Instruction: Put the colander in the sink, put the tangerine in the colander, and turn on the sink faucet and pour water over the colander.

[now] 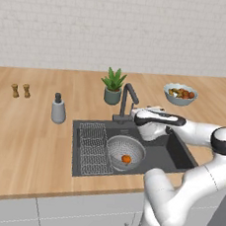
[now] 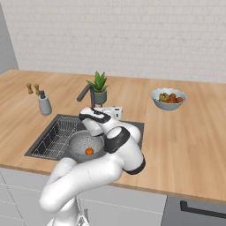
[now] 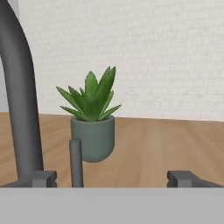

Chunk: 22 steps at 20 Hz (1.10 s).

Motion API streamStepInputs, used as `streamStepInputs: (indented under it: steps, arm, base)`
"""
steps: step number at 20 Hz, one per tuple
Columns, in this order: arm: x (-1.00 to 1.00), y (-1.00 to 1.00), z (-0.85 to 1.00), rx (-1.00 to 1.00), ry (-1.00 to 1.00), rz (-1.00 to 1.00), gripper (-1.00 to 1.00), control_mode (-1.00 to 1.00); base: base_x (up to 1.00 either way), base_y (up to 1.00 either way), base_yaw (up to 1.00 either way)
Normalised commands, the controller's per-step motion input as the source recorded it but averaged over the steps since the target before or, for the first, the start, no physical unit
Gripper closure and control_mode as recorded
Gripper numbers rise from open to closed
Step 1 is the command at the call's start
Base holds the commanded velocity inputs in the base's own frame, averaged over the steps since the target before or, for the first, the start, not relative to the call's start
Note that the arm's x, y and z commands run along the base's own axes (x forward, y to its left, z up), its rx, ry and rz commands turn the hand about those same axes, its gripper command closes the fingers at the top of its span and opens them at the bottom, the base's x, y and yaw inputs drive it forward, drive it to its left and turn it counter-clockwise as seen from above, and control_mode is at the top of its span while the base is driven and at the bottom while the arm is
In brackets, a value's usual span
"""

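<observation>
- Claw has its 2 fingertips spread wide apart with nothing between them, sitting right by the base of the sink faucet.
- From the hand cam, the faucet's thick dark neck runs up the left side, and a thinner dark upright rod stands just right of it, between the tips.
- Colander is down in the sink, next to the wire rack, lower than the claw and on the near side of it.
- Tangerine is sitting inside the colander, well apart from the claw.
- Behind the faucet on the tabletop there's a little potted plant; soap dispenser off to the left, fruit bowl to the right.
</observation>
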Motion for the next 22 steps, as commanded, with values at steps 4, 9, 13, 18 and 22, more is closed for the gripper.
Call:
streamStepInputs:
  steps: [4, 9, 13, 18, 22]
  arm:
    - [0.0, 0.22, -0.12, 0.0, -0.01, -0.1, -1.0, -1.0]
    - [0.03, 0.27, -0.01, 0.0, 0.0, -0.08, -1.0, -1.0]
    - [0.16, 0.31, 0.0, 0.0, 0.0, -0.07, -1.0, -1.0]
    - [0.16, 0.31, 0.0, 0.0, 0.0, -0.07, -1.0, -1.0]
    - [0.08, 0.07, 0.0, 0.0, 0.0, -0.03, -1.0, -1.0]
  base:
    - [0.0, 0.0, 0.0]
    - [0.0, 0.0, 0.0]
    - [0.0, 0.0, 0.0]
    - [0.0, 0.0, 0.0]
    - [0.0, 0.0, 0.0]
